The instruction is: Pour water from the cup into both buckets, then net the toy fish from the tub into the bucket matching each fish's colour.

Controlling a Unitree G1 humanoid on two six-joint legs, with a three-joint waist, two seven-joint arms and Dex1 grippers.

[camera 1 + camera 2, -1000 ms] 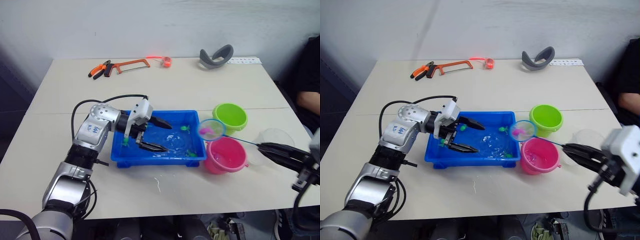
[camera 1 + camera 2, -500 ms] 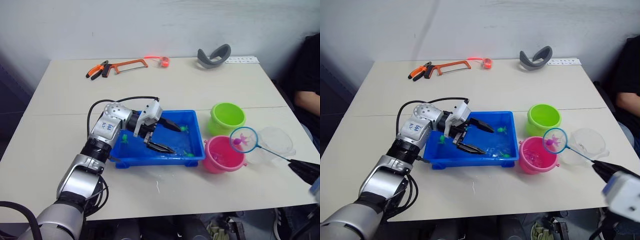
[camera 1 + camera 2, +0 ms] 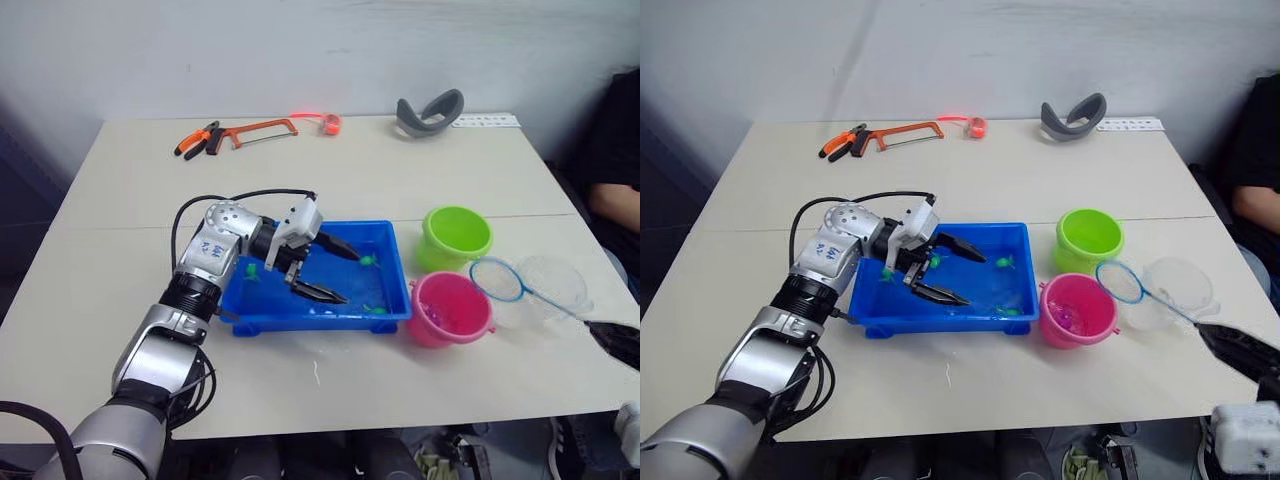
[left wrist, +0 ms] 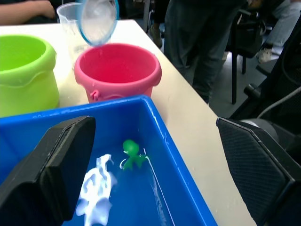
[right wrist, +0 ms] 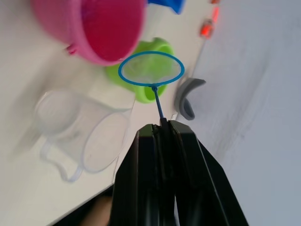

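The blue tub [image 3: 300, 322] lies mid-table with small green toy fish [image 3: 368, 261] in its water. My left gripper [image 3: 348, 278] hangs open above the tub, holding nothing; in the left wrist view a green fish [image 4: 131, 153] lies between its fingers. To the tub's right stand the lime green bucket [image 3: 445, 252] and the pink bucket [image 3: 440, 330]. My right gripper [image 5: 162, 129] is shut on the handle of a blue-rimmed net [image 3: 497, 279]. The net is empty and hovers between the pink bucket and the clear cup [image 3: 555, 285].
At the table's far edge lie pliers [image 3: 200, 137], an orange hacksaw [image 3: 262, 128], a red tape roll [image 3: 332, 122] and a grey curved object [image 3: 430, 110]. A person [image 3: 615, 150] sits at the right edge. In the left wrist view, people's legs stand beyond the table's right edge.
The net swung right from the tub's edge, past the pink bucket, toward the cup. The pink fish it carried is no longer in it. The left gripper shifted slightly above the tub.
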